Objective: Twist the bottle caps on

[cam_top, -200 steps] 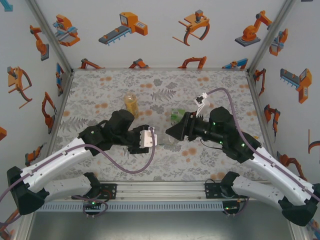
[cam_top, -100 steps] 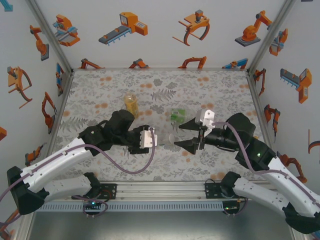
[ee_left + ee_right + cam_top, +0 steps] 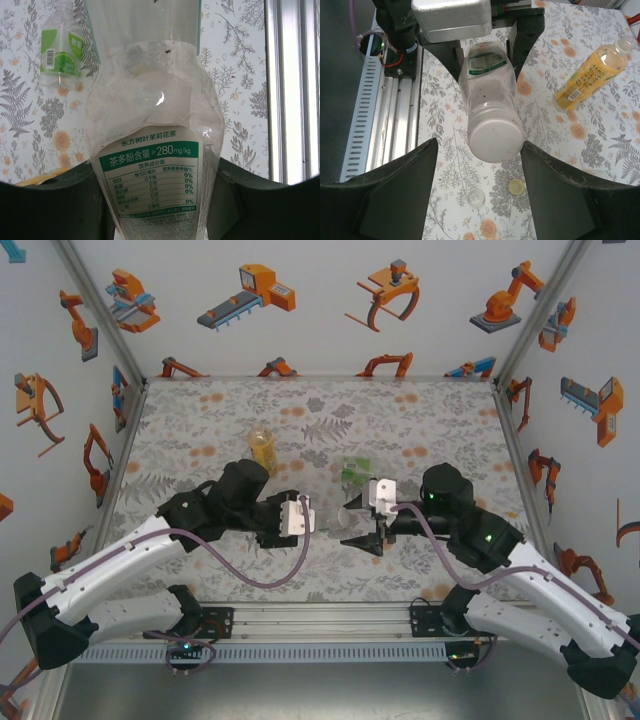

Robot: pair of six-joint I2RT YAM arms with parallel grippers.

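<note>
Right wrist view: right gripper point(image 3: 479, 143), jaws spread, flanked the end of the tea bottle point(image 3: 487, 100) pinched by the left gripper point(image 3: 489, 70); centring before closing seemed advisable.

The clear bottle point(image 3: 155, 100) carries a green and white label point(image 3: 150, 172), seen in the left wrist view. Its top line reads 东方树叶茉莉花茶. Under it, in white on a green band, stands 茶多酚含量≥280mg/kg. Next comes the heading 营养成分表 and a small table: the right column gives 0% in every row, and the middle column begins with 每100毫升 and 0千焦, then 0克. The left column is too small to read. The small bottle point(image 3: 60, 47) behind has a green wrapper point(image 3: 70, 55) with a barcode point(image 3: 49, 56) and two white characters, possibly 依能. On the yellow bottle point(image 3: 592, 75), in the right wrist view, the print is too fine to read
</note>
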